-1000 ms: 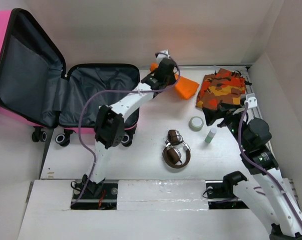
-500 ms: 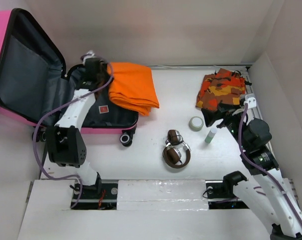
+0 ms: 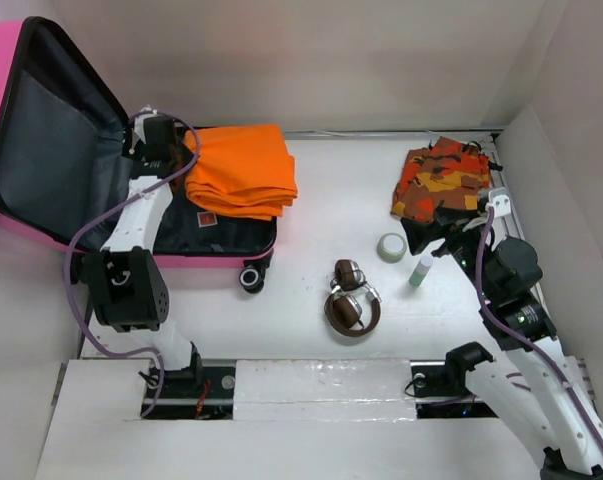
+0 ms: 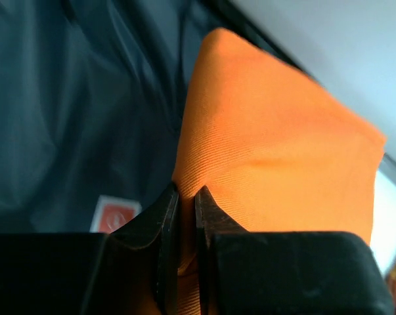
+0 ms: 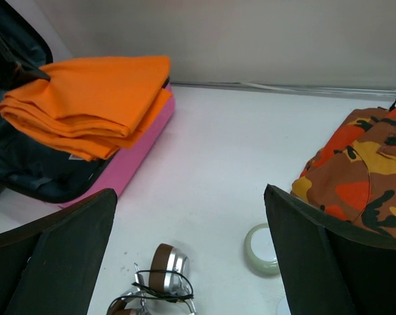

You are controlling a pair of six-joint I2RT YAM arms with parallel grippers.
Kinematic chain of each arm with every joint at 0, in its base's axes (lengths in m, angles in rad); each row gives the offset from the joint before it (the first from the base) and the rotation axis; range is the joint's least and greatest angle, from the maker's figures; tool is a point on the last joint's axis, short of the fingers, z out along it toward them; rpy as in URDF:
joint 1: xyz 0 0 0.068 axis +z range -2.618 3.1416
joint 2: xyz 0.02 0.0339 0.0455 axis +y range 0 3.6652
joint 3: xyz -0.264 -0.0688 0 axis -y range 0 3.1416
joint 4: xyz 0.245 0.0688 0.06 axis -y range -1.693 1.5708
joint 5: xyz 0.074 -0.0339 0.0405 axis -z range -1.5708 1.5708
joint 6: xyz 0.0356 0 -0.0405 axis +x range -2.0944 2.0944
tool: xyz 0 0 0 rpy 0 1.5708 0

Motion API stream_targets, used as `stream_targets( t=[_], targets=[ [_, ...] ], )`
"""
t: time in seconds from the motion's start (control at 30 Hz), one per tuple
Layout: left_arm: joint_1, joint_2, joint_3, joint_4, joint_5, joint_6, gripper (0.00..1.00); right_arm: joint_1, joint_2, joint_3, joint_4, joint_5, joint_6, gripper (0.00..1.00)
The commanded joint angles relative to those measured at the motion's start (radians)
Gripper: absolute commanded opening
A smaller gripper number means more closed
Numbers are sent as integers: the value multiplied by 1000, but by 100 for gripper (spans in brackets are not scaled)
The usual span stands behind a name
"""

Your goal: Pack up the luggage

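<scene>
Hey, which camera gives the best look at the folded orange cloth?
The top external view: it shows the whole orange cloth over the open luggage, its left edge pinched by the left gripper. The right wrist view shows its stacked folds from the side; the left wrist view shows only a pinched corner, close up.

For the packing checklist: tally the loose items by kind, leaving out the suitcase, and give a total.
Folded garments: 2 (orange garment, camouflage garment)
Headphones: 1
Pale green round item: 1
Small bottle: 1
Total: 5
</scene>
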Motion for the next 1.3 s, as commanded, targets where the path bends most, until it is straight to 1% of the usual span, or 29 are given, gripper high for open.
stream_targets(
  t=[0.0, 0.17, 0.2, 0.23, 0.27, 0.3, 0.33, 0.37, 0.4, 0.47, 0.5, 0.6, 0.63, 0.67, 0.73, 0.77, 0.83, 0.87, 0.9, 0.93, 0.97, 1.0, 1.03, 1.07, 1.1, 1.13, 1.17, 1.23, 1.27],
  targets=[
    [81, 19, 136, 68, -200, 77, 0, 11, -10, 0, 42, -7, -10, 100],
    [101, 90, 215, 33, -264, 137, 0, 11, -10, 0, 42, -7, -10, 100],
    [101, 119, 228, -8, -276, 137, 0, 11, -10, 0, 42, -7, -10, 100],
    [110, 136, 244, -34, -289, 137, 13, 11, -1, 0, 42, -7, -10, 100],
    [110, 169, 273, -85, -289, 119, 35, 11, -1, 0, 42, -7, -10, 100],
    [110, 183, 285, -105, -289, 118, 53, 11, -1, 0, 42, -7, -10, 100],
    [110, 183, 285, -119, -289, 103, 64, 11, 8, 0, 42, -7, -10, 100],
    [110, 183, 285, -119, -289, 92, 71, 11, 8, 0, 42, -7, -10, 100],
    [110, 183, 259, -119, -277, 80, 72, 11, 17, 0, 42, -7, -10, 100],
    [110, 115, 218, -62, -258, 54, 72, 11, 17, 0, 42, -7, -10, 100],
    [95, 55, 178, -20, -258, 34, 72, 11, 26, 0, 42, -7, -10, 100],
    [57, -45, 137, 28, -287, 25, 72, 11, 27, 0, 42, -17, -10, 100],
    [4, -112, 94, 62, -273, 52, 67, 11, 27, 0, 42, -17, -10, 100],
    [-35, -139, 78, 112, -258, 77, 64, 11, 27, 0, 42, -8, -10, 100],
    [-138, -169, 69, 113, -258, 104, 64, 11, 27, 0, 42, 2, -10, 100],
    [-261, -169, 46, 113, -229, 124, 63, 11, 27, 0, 42, 12, -10, 100],
    [-395, -169, 14, 126, -206, 137, 63, 11, 27, 0, 42, 26, -10, 100],
    [-463, -169, -32, 142, -197, 137, 63, 11, 17, 0, 42, 26, -10, 98],
    [-585, -139, -50, 172, -184, 152, 63, 11, 17, -9, 42, 48, -10, 95],
    [-638, -122, -61, 173, -184, 152, 63, 11, 7, -9, 42, 48, -10, 88],
    [-681, -105, -71, 173, -193, 138, 63, 11, -6, -9, 42, 66, -10, 86],
    [-742, -73, -83, 160, -166, 138, 63, 11, -6, -9, 31, 91, -10, 79],
    [-767, -62, -94, 160, -148, 109, 63, 11, -15, -9, 22, 103, -10, 59],
    [-787, -53, -112, 169, -119, 109, 63, 11, -15, -9, 22, 115, -10, 55],
    [-805, -44, -126, 169, -91, 109, 63, 11, -24, -9, 13, 127, -1, 55],
    [-851, -21, -149, 188, -77, 99, 63, 11, -24, -9, 2, 152, -1, 53],
    [-876, -9, -149, 188, -77, 98, 63, 11, -24, -9, 2, 167, -1, 43],
    [-940, 59, -114, 164, -103, 125, 63, 11, -33, -9, -15, 198, 13, 41],
    [-956, 85, -92, 163, -118, 141, 63, 11, -33, -9, -15, 198, 13, 38]
  ],
)
